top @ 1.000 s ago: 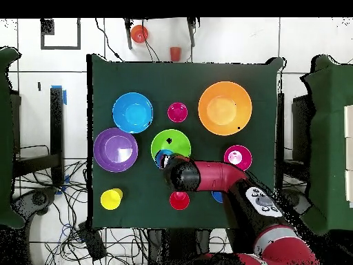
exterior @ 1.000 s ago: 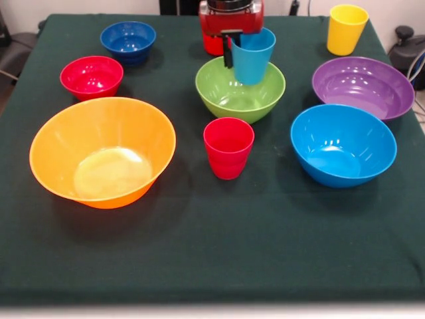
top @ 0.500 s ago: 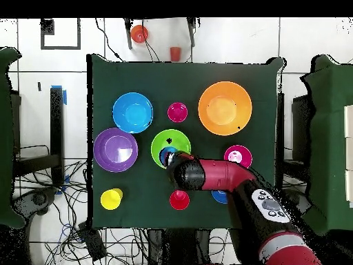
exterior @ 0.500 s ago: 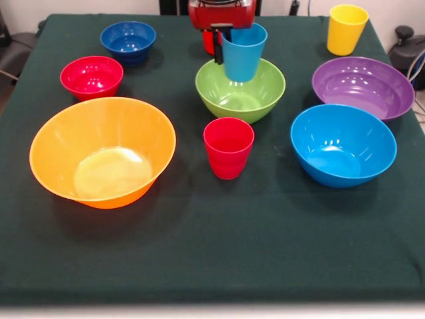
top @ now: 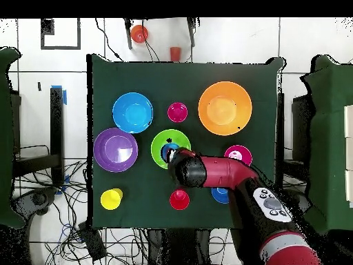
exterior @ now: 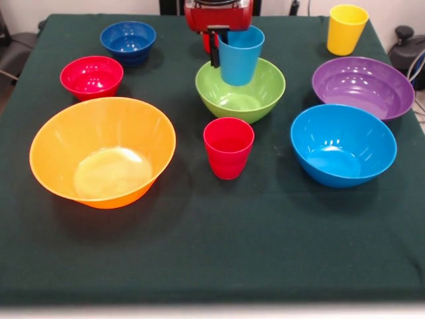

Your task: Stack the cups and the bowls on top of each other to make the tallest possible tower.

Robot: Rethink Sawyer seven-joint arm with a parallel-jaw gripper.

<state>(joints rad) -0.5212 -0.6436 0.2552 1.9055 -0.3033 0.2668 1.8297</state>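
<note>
My gripper (exterior: 220, 53) is shut on the rim of the light blue cup (exterior: 239, 56), one finger outside the wall and one inside. The cup hangs upright over the back part of the green bowl (exterior: 255, 100), its base at about rim height. In the overhead view the arm covers most of the cup (top: 167, 151) above the green bowl (top: 176, 137). A red cup (exterior: 228, 147) stands in front of the green bowl. The yellow cup (exterior: 346, 28) stands at the back right. Another red cup (top: 179, 199) shows in the overhead view.
Single bowls stand around on the dark green cloth: a huge orange bowl (exterior: 103, 151), a small red bowl (exterior: 91, 76), a small dark blue bowl (exterior: 128, 41), a purple bowl (exterior: 363, 86) and a medium blue bowl (exterior: 342, 144). No two are stacked.
The gripper has carried the light blue cup a little to the left in the front view, over the green bowl. The cup still hangs upright.
</note>
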